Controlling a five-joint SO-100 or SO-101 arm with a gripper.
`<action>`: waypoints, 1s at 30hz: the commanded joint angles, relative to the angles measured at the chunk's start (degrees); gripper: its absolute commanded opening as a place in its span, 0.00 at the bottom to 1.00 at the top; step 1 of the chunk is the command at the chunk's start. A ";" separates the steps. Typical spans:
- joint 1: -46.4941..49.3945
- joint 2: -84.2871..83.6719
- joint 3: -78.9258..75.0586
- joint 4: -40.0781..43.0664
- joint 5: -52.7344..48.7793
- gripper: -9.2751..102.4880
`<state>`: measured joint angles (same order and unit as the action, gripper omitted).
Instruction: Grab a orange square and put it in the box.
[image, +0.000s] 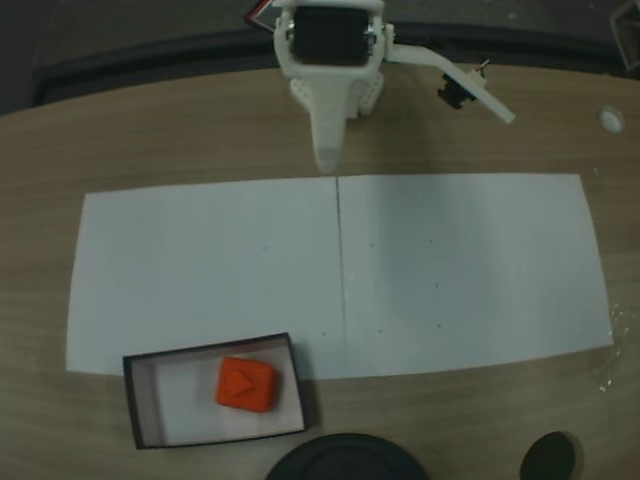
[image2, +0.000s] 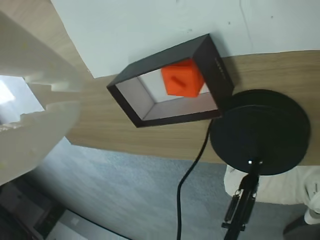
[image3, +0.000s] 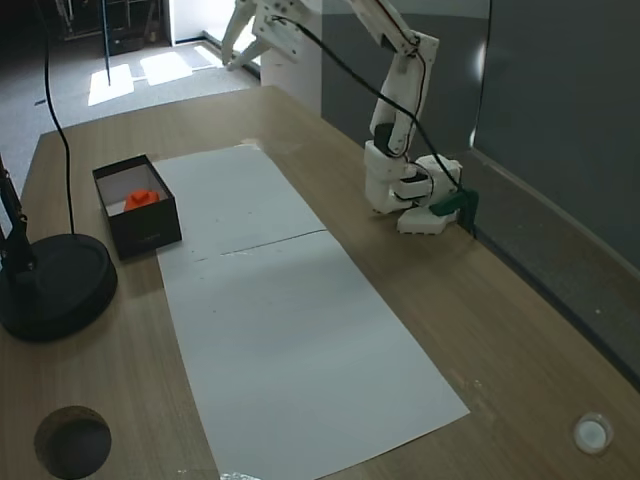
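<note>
Well, the orange square (image: 246, 385) is already sitting inside the box (image: 142, 405) — the placing looks done. The gripper (image3: 240, 40) is hanging high, empty, though whether its jaws are open or shut I can't tell — only resting remains.

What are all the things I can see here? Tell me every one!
orange square: one, bright orange-red, lying inside the box.
box: one, black walls and pale floor, on the table's edge beside the paper, partly overlapping it.
paper sheets: two, white, laid side by side along the middle of the table.
lamp base: one, round and black, next to the box, with a black cable running off it.
round hole: one, dark, in the tabletop near the corner in a fixed view.
small white disc: one, near the table's far corner.
table: one, light wood.
robot arm: one, white, base at the table's side.
gripper: one, white, raised away from the box; open or shut cannot be told.
</note>
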<state>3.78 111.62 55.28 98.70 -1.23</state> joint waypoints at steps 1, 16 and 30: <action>-3.60 15.56 15.91 -2.99 0.09 0.08; -5.01 68.55 69.52 -19.25 0.53 0.08; -5.01 87.80 81.56 -19.69 0.70 0.08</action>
<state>-1.05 197.84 136.58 80.16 -0.88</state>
